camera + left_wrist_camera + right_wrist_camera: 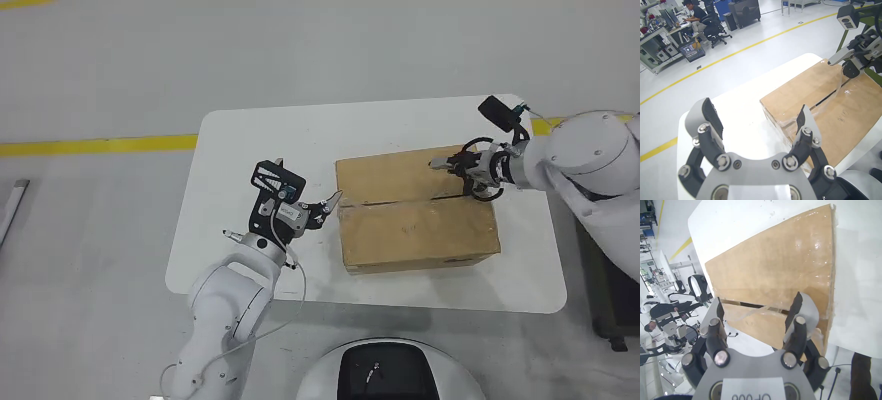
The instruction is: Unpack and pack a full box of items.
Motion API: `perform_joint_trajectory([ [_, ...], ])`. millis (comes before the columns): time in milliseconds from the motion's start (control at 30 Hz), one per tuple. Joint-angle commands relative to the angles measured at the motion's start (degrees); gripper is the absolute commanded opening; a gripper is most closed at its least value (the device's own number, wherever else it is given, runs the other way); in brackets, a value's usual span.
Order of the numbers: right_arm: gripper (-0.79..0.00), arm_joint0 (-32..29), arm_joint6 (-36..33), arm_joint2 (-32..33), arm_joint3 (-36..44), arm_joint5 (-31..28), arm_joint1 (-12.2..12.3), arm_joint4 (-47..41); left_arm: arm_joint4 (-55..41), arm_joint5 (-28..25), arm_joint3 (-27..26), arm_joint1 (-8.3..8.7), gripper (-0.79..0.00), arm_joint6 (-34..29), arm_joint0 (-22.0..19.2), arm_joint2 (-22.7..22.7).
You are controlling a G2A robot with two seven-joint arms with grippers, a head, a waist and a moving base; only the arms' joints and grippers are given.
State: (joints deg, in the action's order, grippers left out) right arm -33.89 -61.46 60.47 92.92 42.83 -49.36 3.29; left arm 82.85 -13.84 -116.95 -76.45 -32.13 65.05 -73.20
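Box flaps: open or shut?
Shut. Both flaps of the box lie flat, meeting at a thin dark seam; clear tape hangs loose there.

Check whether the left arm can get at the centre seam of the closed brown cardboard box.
Probably yes: the left end effector sits open at the end of the brown cardboard box, close to its centre seam, with nothing between them.

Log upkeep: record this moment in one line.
box flaps down, tape loose | left gripper open, at box end | right gripper open, above box

Loose tape strand (838, 85) across box (420, 235) seam gap (822, 100)
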Motion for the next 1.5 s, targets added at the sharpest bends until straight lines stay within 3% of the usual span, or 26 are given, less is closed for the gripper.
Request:
perform_joint_trajectory([
  [0,-0.785,1.4,0.1,-2.1,-1.2,0.1,0.2,-0.4,0.0,0.0,0.0,0.00,0.000,0.0,0.0,0.0],
  [233,-0.785,4.9,1.3,-6.0,-1.7,1.3,1.2,-1.7,0.0,0.0,0.0,0.00,0.000,0.0,0.0,0.0],
  [400,-0.785,4.5,3.1,-4.6,3.3,2.2,2.2,-0.7,0.0,0.0,0.0,0.00,0.000,0.0,0.0,0.0],
  [600,-0.785,-1.5,11.2,-0.3,9.2,-2.9,2.9,-1.9,0.0,0.0,0.0,0.00,0.000,0.0,0.0,0.0],
  [933,-0.785,-16.3,31.8,10.0,16.9,-21.3,3.4,-6.9,0.0,0.0,0.0,0.00,0.000,0.0,0.0,0.0],
  [1167,-0.785,-24.5,35.3,14.5,20.4,-25.9,3.8,-5.9,0.0,0.0,0.0,0.00,0.000,0.0,0.0,0.0],
  [1467,-0.785,-31.2,35.8,18.7,23.1,-26.1,3.9,-5.9,0.7,0.1,0.3,0.11,0.000,1.6,0.9,0.3],
])
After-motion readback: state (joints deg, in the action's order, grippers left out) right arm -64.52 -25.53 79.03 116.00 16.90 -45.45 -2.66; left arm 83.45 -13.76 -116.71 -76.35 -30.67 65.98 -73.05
